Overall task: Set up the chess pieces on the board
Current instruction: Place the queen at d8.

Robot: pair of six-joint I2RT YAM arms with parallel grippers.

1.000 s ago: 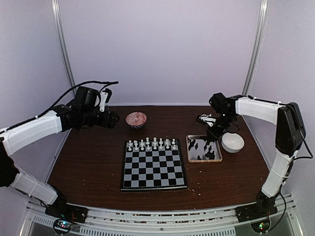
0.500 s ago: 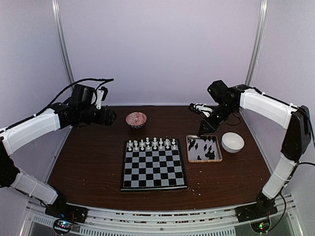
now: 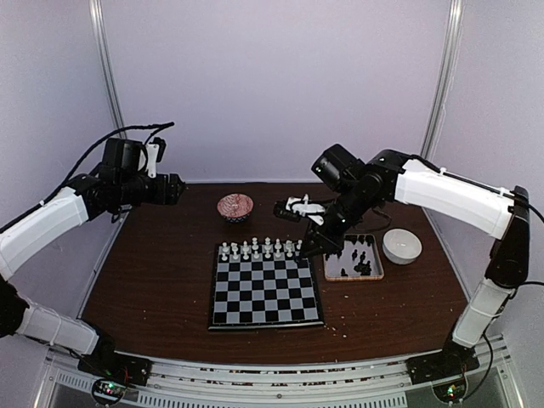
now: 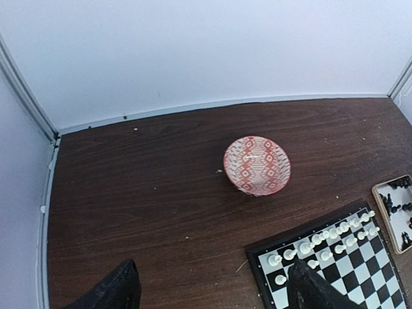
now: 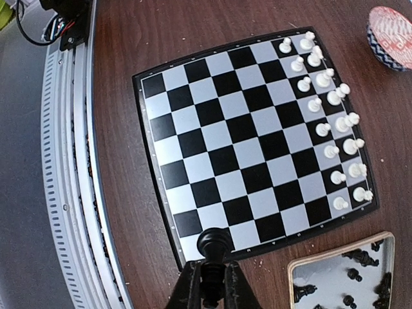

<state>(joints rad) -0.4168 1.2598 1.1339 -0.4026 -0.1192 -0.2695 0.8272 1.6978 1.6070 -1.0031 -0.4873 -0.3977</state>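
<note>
Right tool (image 5: pixel 214 273): narrowed onto one black piece (image 5: pixel 214 243), which stands upright with its round base below the fingertips; in the top view the right tool (image 3: pixel 313 246) hangs over the board's far right corner, next to the tray.
Left tool (image 4: pixel 212 270): jaws spread wide, nothing between them and nothing touched; in the top view the left tool (image 3: pixel 170 190) is raised over the far left of the tabletop (image 3: pixel 153 289), well apart from the board.
Board (image 3: pixel 265 297): one, lying flat mid-tabletop; its near six rows are bare squares.
White pieces (image 3: pixel 262 249): two rows of eight along the board's far edge, all upright, sixteen as far as the top view lets me count; the right wrist view shows the same double row (image 5: pixel 331 122).
Black pieces (image 3: pixel 355 257): one in the right tool, the others loose in the tray; too small and jumbled to count.
Tray (image 3: pixel 326 259): one, wooden-rimmed with a grey floor, just beside the board's right edge.
Bowls: two. A red-patterned bowl (image 4: pixel 257 165) sits beyond the board's far left corner, and a plain white bowl (image 3: pixel 401 246) sits just right of the tray.
Arms: two, one tool each.
</note>
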